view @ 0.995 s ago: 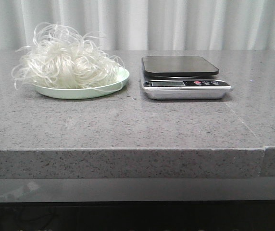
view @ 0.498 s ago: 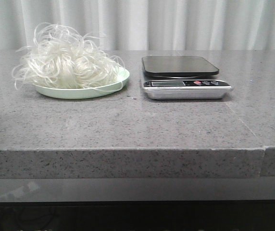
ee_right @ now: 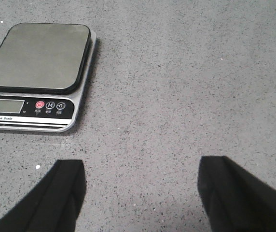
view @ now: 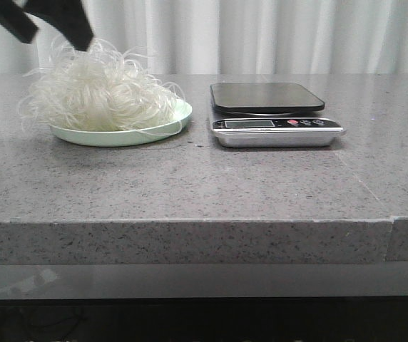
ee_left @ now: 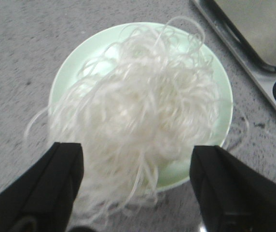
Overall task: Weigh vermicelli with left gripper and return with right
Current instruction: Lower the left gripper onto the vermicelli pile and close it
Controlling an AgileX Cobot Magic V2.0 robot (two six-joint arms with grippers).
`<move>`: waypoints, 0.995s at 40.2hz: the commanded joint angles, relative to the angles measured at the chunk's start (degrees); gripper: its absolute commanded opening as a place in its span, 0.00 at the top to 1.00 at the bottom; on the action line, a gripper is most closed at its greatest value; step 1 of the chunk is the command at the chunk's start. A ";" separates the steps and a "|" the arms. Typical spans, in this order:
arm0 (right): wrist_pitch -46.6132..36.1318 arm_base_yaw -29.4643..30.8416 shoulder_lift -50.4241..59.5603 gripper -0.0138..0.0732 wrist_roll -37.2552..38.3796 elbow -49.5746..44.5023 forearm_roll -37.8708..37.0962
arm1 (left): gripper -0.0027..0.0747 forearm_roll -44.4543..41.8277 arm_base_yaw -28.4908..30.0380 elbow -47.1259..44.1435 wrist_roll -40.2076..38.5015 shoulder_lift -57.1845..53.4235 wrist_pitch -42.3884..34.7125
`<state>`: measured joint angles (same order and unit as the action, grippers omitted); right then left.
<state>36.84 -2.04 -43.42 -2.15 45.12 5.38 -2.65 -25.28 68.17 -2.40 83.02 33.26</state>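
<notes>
We note the left gripper (ee_left: 135,186) wide open above the vermicelli (view: 100,92) (on plate (view: 179,117)), holding nothing. Right gripper (ee_right: 140,193) also open, empty, nr scale (ee_right: 36,72).

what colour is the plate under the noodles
Pale mint green; the plate shows best in the left wrist view, under the white noodles.

Looks like a staged kitchen-style test bench more than a real home kitchen: grey speckled stone countertop (view: 190,185), a digital kitchen scale (view: 275,114), a pale green plate (view: 129,134) piled with vermicelli (view: 100,89), and a plain white pleated curtain (view: 261,35) closing off the back.
</notes>
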 commanded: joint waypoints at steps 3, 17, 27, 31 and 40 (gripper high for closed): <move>-3.53 0.30 -0.17 0.15 -0.26 1.88 -0.14 | 0.26 0.10 -0.56 6.41 0.19 4.40 -3.58; -3.53 0.30 -0.17 0.15 -0.26 1.88 -0.14 | 0.26 -2.33 -0.44 10.60 0.19 12.73 -1.17; -3.53 0.30 -0.17 0.15 -0.26 1.88 -0.14 | 0.36 -2.62 -0.44 10.60 0.19 13.86 1.43; -3.53 0.30 -0.17 0.15 -0.26 1.88 -0.14 | 0.50 -2.62 -0.44 10.60 0.19 13.86 1.43; -3.53 0.30 -0.17 0.15 -0.26 1.88 -0.14 | 0.74 -2.62 -0.44 10.60 0.19 13.86 2.41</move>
<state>36.84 -2.04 -43.42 -2.15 45.12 5.38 -5.30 -25.49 77.23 -2.27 98.87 35.55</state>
